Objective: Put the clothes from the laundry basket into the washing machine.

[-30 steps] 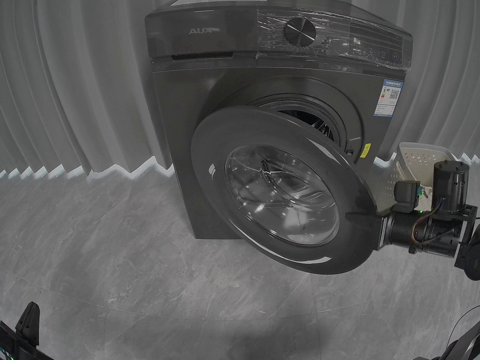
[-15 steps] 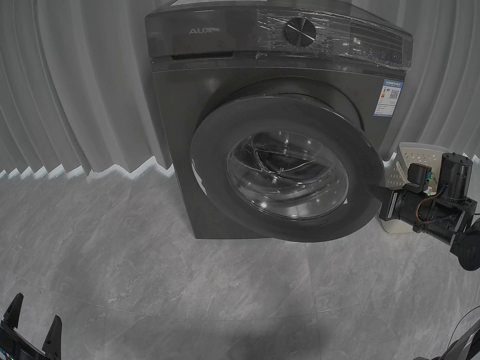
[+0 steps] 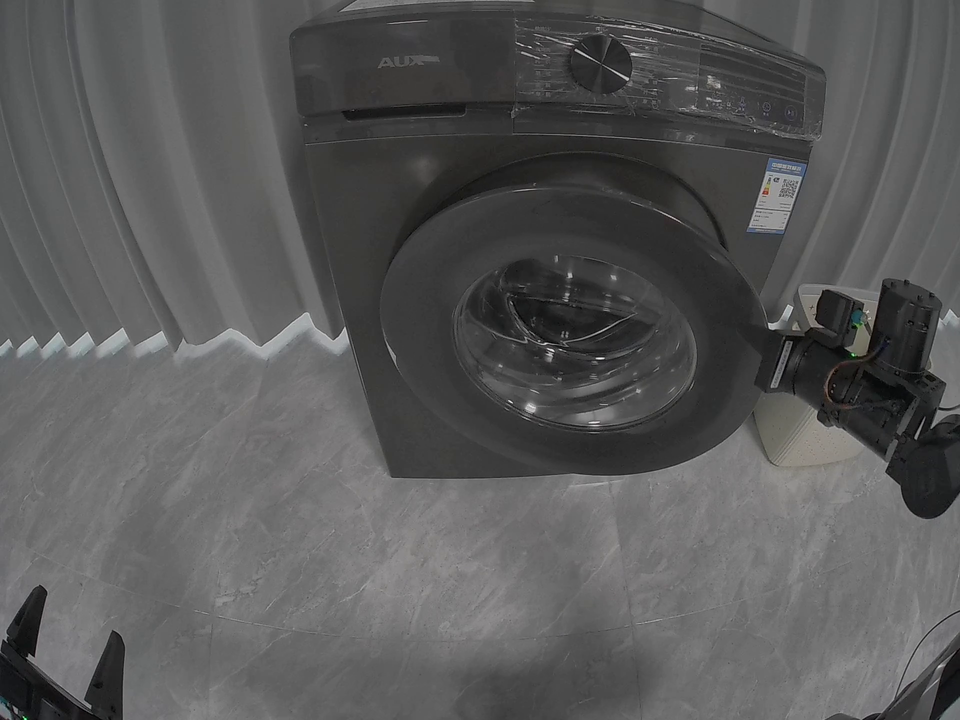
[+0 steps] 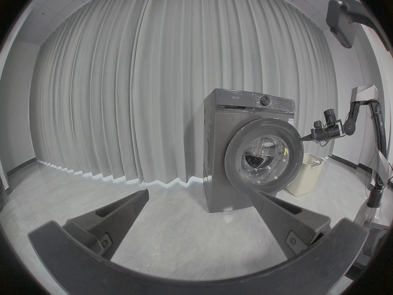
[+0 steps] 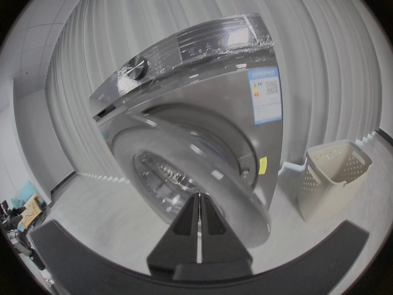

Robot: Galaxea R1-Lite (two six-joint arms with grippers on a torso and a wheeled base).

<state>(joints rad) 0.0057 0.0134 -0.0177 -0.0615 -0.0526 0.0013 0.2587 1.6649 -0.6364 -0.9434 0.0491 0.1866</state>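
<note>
Floor [image 3: 300, 552]: pale grey stone-look tiles with faint seams, running from the near edge to the far wall.
Left gripper [image 3: 65, 647]: low at the near left, well apart from the machine. Its fingers are spread wide with nothing between them.
Right gripper [image 5: 199, 197]: held out level from the right. Its two fingers are pressed together and hold nothing. The tips are at the right rim of the door; contact cannot be judged.
Right arm [image 3: 860, 392]: the wrist points left toward the machine and sits in front of the basket in the head view.
Door [image 3: 430, 352]: round, dark grey ring around clear glass, swung close to the front but ajar on the right side.
Washing machine [image 3: 420, 182]: dark grey front-loader on the floor, centre far, with a dial on top.
Laundry basket [image 3: 800, 442]: cream, perforated, upright on the floor just right of the machine.
Curtain [image 3: 150, 152]: pale pleated folds across the far wall, behind the machine and basket.
</note>
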